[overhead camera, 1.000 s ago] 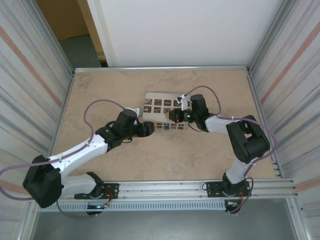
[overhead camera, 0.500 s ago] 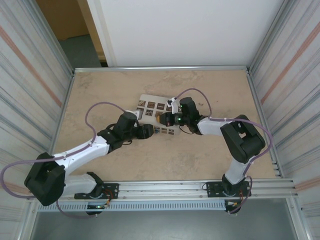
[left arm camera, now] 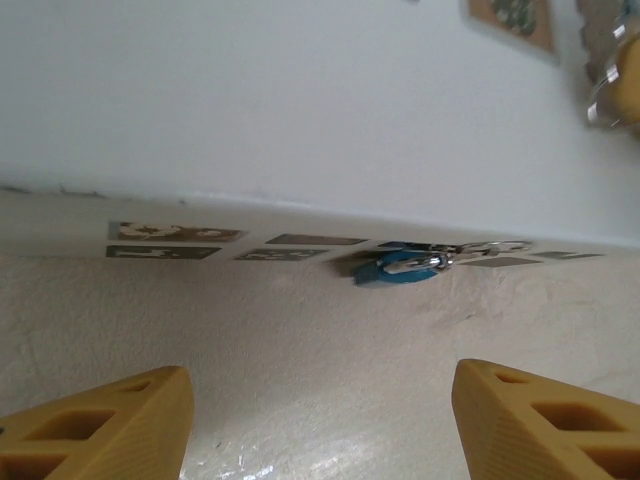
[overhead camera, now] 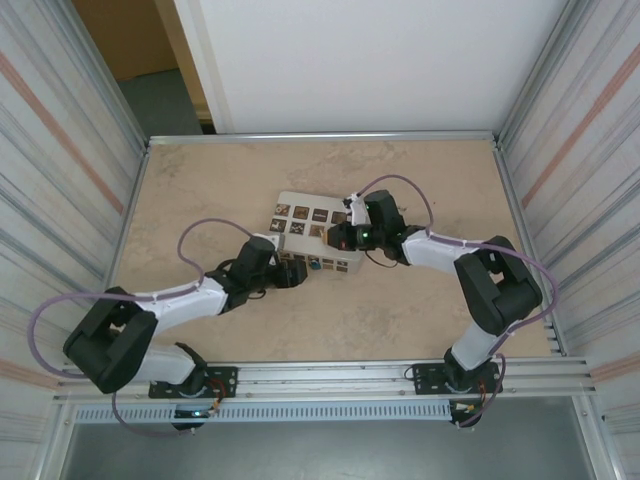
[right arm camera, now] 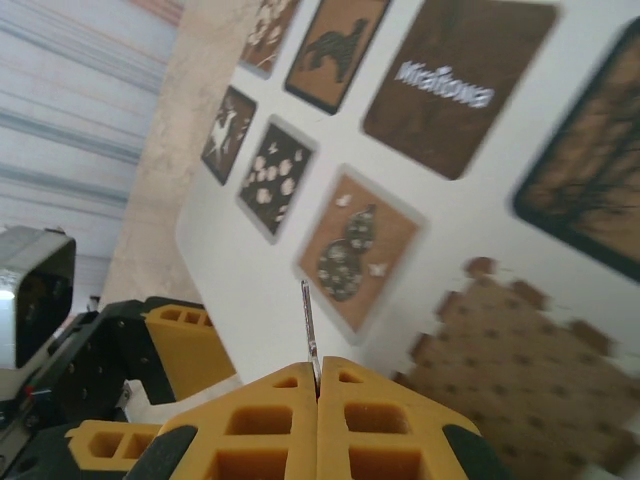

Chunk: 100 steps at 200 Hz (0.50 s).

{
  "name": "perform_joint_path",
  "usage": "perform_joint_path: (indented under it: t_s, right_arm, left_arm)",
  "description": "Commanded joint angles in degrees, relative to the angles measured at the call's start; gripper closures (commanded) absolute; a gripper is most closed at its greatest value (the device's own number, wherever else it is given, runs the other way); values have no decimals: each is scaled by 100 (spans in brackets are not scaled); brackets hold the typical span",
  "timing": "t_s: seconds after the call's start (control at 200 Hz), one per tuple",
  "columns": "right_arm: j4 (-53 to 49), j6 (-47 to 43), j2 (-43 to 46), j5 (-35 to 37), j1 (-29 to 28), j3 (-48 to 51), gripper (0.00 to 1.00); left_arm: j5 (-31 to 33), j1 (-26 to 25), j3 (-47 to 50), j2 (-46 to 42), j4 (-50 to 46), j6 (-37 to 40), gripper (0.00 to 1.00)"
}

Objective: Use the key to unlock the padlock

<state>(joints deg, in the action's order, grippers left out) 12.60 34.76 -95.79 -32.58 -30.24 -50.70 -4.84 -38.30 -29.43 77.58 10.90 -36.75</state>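
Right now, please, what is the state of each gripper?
Left gripper: open, holding nothing, with the padlock just ahead of it.
Right gripper: closed on the key.

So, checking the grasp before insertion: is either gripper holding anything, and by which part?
The right gripper pinches the key by its near end, blade sticking out; left gripper holds nothing.

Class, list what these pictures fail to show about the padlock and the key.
Keyhole of the padlock: left wrist view, it lies side-on against the box, so it cannot be made out.
Most of the key: right wrist view, an edge-on sliver, the rest hidden inside the shut right gripper.
State of the shackle: blurred there, too small from the top.
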Motion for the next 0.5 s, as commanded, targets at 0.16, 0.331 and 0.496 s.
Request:
perform_joint_path:
  t_s: [0.16, 0.331, 0.496]
  right_arm:
    - [-318, -300, -93, 50, 224, -28, 100]
    - [-289, -96, -144, 73, 50, 131, 100]
    - [181, 426, -117, 147, -210, 507, 100]
  left_arm:
    - [67, -238, -5, 405, 987, 143, 31]
    - [38, -223, -53, 773, 1392, 13, 31]
    - [89, -162, -83, 715, 1357, 100, 30]
